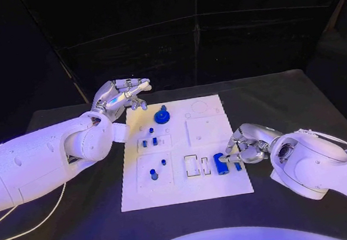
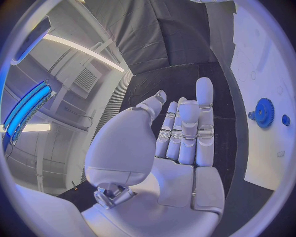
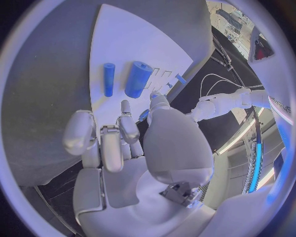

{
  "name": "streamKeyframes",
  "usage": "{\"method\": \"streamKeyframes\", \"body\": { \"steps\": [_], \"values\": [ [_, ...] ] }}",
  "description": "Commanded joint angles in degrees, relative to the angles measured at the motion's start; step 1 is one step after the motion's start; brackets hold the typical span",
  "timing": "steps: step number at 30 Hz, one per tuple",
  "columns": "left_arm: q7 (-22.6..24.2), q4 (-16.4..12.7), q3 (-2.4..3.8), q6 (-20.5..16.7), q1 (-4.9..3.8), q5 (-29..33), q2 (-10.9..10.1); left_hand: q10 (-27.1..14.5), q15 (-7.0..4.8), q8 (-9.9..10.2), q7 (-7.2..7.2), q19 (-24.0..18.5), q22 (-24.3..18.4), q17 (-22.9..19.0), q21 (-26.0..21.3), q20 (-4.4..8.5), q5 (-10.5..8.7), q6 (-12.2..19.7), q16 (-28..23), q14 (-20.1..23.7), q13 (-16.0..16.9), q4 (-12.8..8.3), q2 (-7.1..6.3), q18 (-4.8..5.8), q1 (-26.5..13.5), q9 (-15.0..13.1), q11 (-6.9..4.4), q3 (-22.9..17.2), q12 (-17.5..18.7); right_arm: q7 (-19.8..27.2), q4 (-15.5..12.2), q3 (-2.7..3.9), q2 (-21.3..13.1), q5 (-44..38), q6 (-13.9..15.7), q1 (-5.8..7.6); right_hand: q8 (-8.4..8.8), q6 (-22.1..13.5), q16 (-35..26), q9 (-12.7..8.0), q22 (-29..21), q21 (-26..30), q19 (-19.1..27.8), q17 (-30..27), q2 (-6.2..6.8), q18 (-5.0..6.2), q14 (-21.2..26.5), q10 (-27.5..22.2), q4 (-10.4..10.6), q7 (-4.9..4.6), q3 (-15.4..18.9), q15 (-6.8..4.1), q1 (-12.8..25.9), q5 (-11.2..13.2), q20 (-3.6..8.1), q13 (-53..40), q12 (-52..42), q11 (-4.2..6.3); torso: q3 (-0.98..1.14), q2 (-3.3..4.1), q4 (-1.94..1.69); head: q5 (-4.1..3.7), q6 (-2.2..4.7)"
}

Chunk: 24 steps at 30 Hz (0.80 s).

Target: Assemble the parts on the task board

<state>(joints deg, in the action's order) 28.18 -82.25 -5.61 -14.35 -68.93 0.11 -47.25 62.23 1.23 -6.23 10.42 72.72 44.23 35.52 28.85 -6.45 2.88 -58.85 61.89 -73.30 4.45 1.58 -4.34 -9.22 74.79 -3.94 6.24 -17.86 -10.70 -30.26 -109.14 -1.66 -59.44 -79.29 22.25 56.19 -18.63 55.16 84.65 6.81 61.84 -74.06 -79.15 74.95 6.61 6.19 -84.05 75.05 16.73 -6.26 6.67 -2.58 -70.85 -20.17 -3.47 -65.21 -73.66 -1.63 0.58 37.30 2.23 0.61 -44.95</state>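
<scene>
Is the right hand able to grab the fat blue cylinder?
Probably yes. The right hand sits at the board's right edge, right beside the fat blue cylinder, and nothing lies between them. It holds nothing, with fingers partly curled.

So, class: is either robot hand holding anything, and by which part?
Neither. The left hand is open above the table; the right hand, fingers curled, hovers near the blue cylinders, touching nothing.

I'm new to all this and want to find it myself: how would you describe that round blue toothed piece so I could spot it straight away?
Start at the white task board in the middle of the black table. Go to its far edge, near the robot's raised left hand. There stands the blue gear: a round toothed disc with a knob on top, wider than the small blue pegs and the blue cylinder nearer the robot.
</scene>
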Motion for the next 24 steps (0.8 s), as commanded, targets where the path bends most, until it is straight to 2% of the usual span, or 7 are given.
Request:
{"method": "streamKeyframes", "body": {
  "steps": [1, 6, 11, 24],
  "values": [
    [0.3, -0.1, 0.04, 0.7, -0.08, 0.1, 0.0, -0.3, 0.09, -0.3, -0.05, -0.1, 0.0, -0.1, -0.2, -0.39, -0.08, 0.3, 0.2, 0.3, 0.0, 0.0, 0.39, -1.13, 0.3, 0.0, 0.13, 0.2, -0.3, -1.8, -0.2, 0.01, 0.4, -1.9, -1.3, -0.28, -0.41, -0.5, 0.3, 0.1, 0.1, -0.2, -0.4, 0.6, 0.24, -0.68, -3.6, 0.5, 0.0, -0.08, 0.5, 0.04, 0.5, 0.3, -0.12, -0.3, -0.4, -0.09, 0.05, 0.05, 0.21, 0.14, -0.07],
    [0.3, -0.1, 0.03, 0.7, -0.08, 0.1, -0.1, -0.3, 0.09, -0.3, -0.05, -0.1, 0.0, -0.1, -0.2, -0.39, -0.08, 0.3, 0.2, 0.3, 0.0, 0.0, 0.39, -1.13, 0.3, 0.0, 0.13, 0.2, -0.3, -2.1, 0.2, 0.00, 0.9, -2.0, -2.4, -0.63, -0.58, -0.5, 0.3, 0.1, 0.3, -0.3, -0.5, 0.8, 0.14, -0.72, -3.6, 0.6, 0.0, -0.06, 0.6, 0.04, 0.5, 0.3, -0.12, -0.5, -0.5, -0.07, -0.13, 0.06, 0.07, -0.22, -0.11],
    [0.3, -0.1, 0.03, 0.7, -0.08, 0.1, -0.1, -0.3, 0.09, -0.3, -0.05, -0.1, 0.0, -0.1, -0.2, -0.39, -0.08, 0.3, 0.2, 0.3, 0.0, 0.0, 0.39, -1.13, 0.3, 0.0, 0.13, 0.2, -0.3, -2.5, 1.1, -0.01, 1.6, -2.0, -3.7, -0.90, -1.00, -0.3, 0.5, 0.2, 0.5, -0.5, -0.5, 1.1, -0.22, -0.76, -3.6, 0.7, 0.0, 0.02, 0.8, 0.02, 0.6, 0.4, -0.12, -0.7, -0.6, -0.02, -0.04, 0.12, -0.04, -0.19, -0.18],
    [0.4, -0.2, 0.02, 0.8, -0.08, 0.1, -0.2, -0.3, 0.09, -0.3, -0.05, -0.1, 0.0, -0.1, -0.2, -0.39, -0.08, 0.3, 0.2, 0.3, 0.0, 0.0, 0.39, -1.13, 0.3, 0.0, 0.13, 0.2, -0.3, -2.9, 3.6, -0.01, 4.4, -2.0, -4.7, -1.99, -1.44, -0.4, 0.6, 0.3, 0.7, -0.6, -0.6, 1.4, -0.86, -0.78, -3.7, 0.7, 0.0, 0.08, 0.9, -0.02, 0.4, 0.3, -0.10, -1.0, -0.7, 0.03, -0.12, 0.16, 0.03, -0.04, -0.37]
  ]
}}
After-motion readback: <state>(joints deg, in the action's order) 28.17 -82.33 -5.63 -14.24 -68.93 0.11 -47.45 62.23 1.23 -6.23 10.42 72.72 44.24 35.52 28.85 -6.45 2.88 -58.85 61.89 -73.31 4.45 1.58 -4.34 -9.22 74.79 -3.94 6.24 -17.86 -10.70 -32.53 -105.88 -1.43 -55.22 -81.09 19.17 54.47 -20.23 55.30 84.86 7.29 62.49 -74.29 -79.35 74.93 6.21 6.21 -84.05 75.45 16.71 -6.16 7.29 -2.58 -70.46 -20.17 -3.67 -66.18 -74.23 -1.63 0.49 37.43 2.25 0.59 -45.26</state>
